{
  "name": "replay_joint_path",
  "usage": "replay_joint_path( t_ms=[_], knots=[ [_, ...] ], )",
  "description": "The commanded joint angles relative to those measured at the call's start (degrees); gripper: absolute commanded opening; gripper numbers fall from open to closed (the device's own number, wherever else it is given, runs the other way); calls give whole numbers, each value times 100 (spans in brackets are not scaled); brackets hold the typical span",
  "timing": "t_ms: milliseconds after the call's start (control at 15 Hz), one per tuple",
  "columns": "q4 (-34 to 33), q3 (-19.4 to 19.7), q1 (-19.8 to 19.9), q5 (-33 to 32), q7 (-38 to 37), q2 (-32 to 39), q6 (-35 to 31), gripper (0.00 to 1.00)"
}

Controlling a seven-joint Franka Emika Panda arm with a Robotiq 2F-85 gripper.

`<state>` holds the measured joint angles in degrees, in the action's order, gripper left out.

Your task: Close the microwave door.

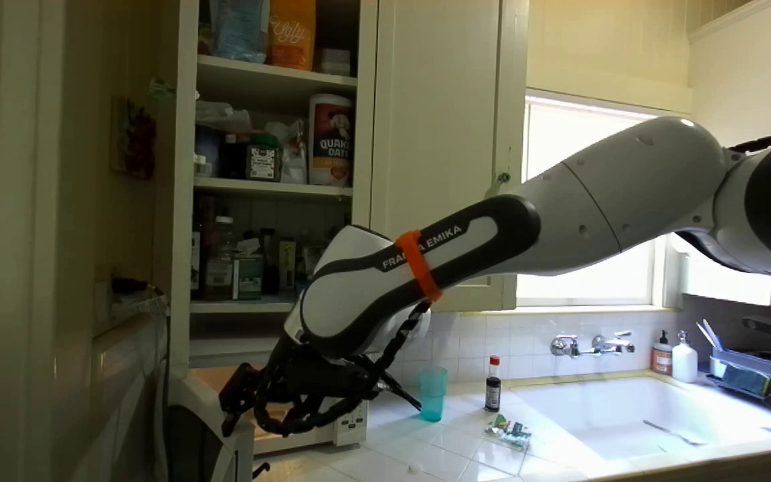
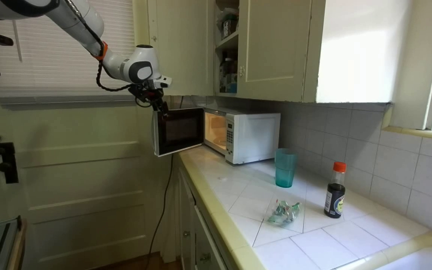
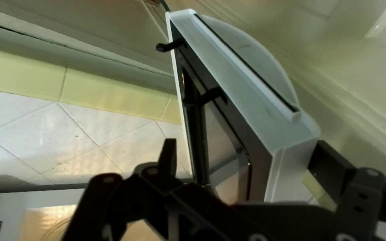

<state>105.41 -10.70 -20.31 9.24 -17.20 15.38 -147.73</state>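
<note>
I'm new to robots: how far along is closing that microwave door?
Done, it seems: the approach. In the wrist view, the open black claw has its fingers on either side of the white-framed rectangular microwave door. In hand: probably lining up a push or grip; I can't confirm contact. Left: all the closing. The door stands wide open, showing the lit inside of the boxy white microwave.

A white and gray robot arm [image 1: 600, 194] slopes downward to an orange band [image 1: 419, 266] wrapped around it. Past the band, the wrist [image 1: 345, 301] bends lower. The black hand [image 3: 246, 150] hangs below the band's level, tilted, its two fingers [image 3: 168, 154] spread wide apart. A black cable [image 1: 402, 331] loops beneath the band.
</note>
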Motion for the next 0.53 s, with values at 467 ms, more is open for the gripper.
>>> replay_joint_path(
  t_ms=[467],
  knots=[
    [-477,623,-204,-2096,-3325,-107,1726,100]
  ],
)
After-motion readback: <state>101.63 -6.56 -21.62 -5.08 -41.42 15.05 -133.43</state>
